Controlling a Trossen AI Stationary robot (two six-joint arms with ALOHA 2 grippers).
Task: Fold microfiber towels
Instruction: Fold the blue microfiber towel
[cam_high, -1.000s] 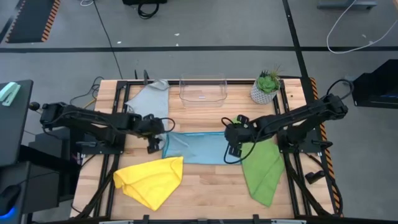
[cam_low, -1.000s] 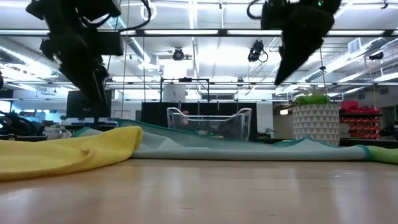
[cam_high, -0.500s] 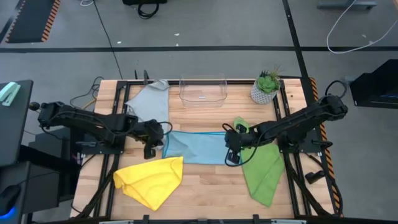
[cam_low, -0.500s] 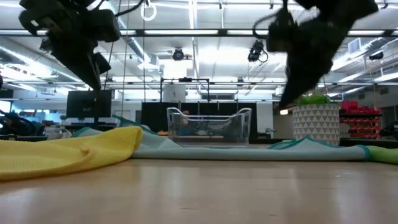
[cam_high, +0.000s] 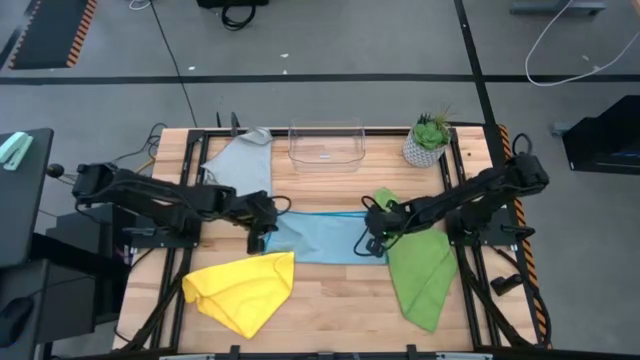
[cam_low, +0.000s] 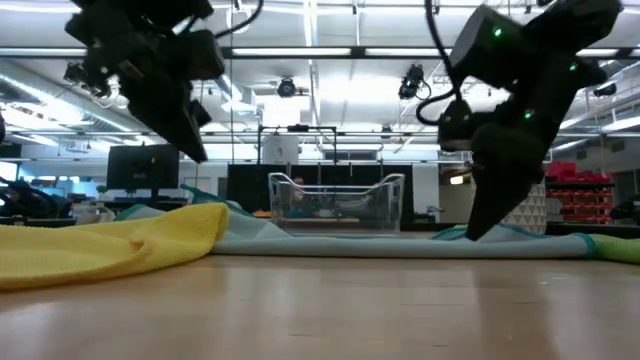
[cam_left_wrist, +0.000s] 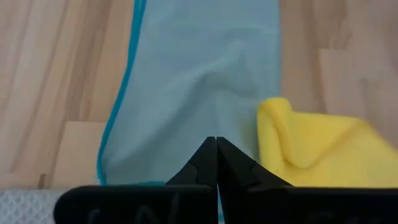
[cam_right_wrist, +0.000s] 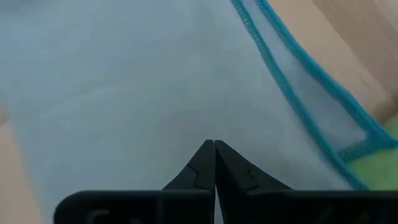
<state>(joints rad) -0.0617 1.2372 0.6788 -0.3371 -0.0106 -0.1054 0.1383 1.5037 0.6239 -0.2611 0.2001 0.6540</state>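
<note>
The light blue towel (cam_high: 320, 238) lies flat, folded to a band, in the middle of the table. My left gripper (cam_high: 270, 236) is shut and hangs above the towel's left end, its tips (cam_low: 197, 152) well clear of the cloth. My right gripper (cam_high: 369, 243) is shut and low over the towel's right end, its tips (cam_low: 474, 232) down at the level of the cloth. The grey towel (cam_high: 243, 163) lies at the far left. The yellow towel (cam_high: 243, 288) is rumpled at the near left, and the green towel (cam_high: 420, 270) lies at the near right. My right gripper comes down slanting from the table's right, its shut fingertips (cam_right_wrist: 213, 149) on the light blue towel's upper face (cam_right_wrist: 186, 106), a little in from its stitched right edge (cam_right_wrist: 298, 106). No cloth shows between the fingers. The towel lies flat on the table.
A clear plastic bin (cam_high: 325, 145) stands at the far edge in the middle, and a potted plant (cam_high: 428, 143) to its right. Bare wood (cam_high: 330, 300) shows between the yellow and green towels along the near edge.
Both grippers have shut. My left gripper has moved toward the table's right, over the light blue towel's left end, and stays raised. My right gripper has dropped down to the towel's right end. The light blue towel's raised far part has sunk down flat; the other towels have not moved.
</note>
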